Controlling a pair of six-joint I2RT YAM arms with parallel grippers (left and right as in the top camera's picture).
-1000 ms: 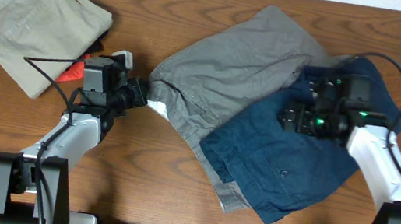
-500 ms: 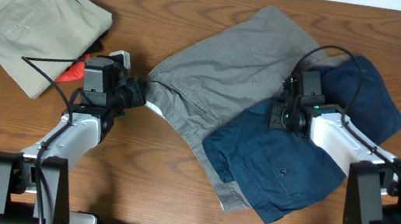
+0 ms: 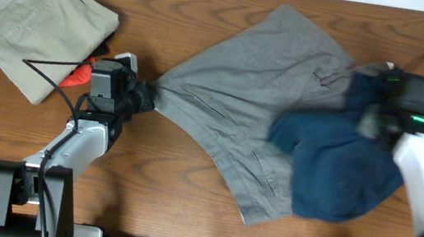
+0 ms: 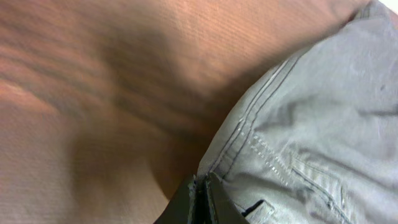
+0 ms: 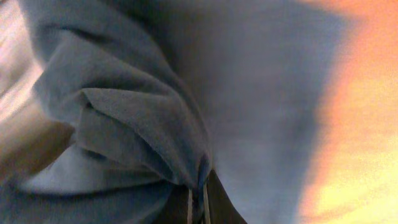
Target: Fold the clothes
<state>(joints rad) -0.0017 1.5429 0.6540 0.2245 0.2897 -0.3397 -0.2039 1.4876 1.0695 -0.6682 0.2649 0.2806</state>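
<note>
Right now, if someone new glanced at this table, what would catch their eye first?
The grey shorts sprawl diagonally across the middle of the table, one corner pinched in the left gripper. On the right, a navy garment lies bunched over their edge, clamped in the right gripper. A folded khaki pair sits at the far left corner.
</note>
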